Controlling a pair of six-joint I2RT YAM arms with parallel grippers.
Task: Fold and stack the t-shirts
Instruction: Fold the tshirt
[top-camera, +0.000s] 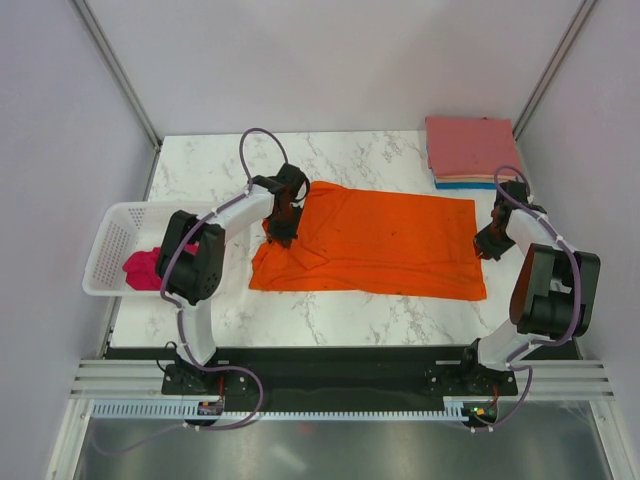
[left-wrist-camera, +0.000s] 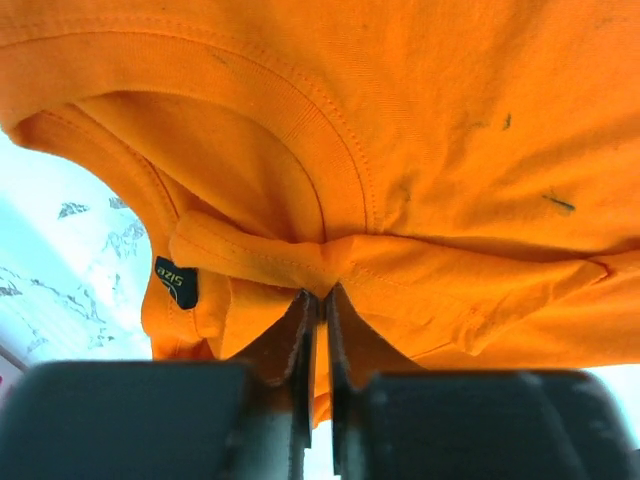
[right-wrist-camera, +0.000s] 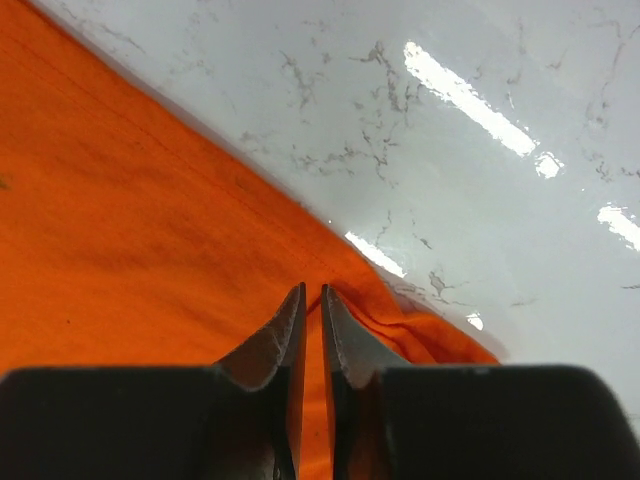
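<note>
A bright orange t-shirt (top-camera: 375, 243) lies spread across the middle of the marble table. My left gripper (top-camera: 279, 230) is shut on its collar edge at the left end; the left wrist view shows the collar and size label bunched at the fingertips (left-wrist-camera: 320, 295). My right gripper (top-camera: 487, 243) is shut on the shirt's right hem, pinching orange cloth (right-wrist-camera: 200, 250) at its fingertips (right-wrist-camera: 312, 292). A magenta-pink t-shirt (top-camera: 147, 268) lies crumpled in the white basket. Folded salmon-pink, peach and blue shirts (top-camera: 470, 150) are stacked at the back right.
The white plastic basket (top-camera: 110, 240) stands at the table's left edge. Grey walls enclose the table on three sides. A black strip and rails run along the near edge by the arm bases.
</note>
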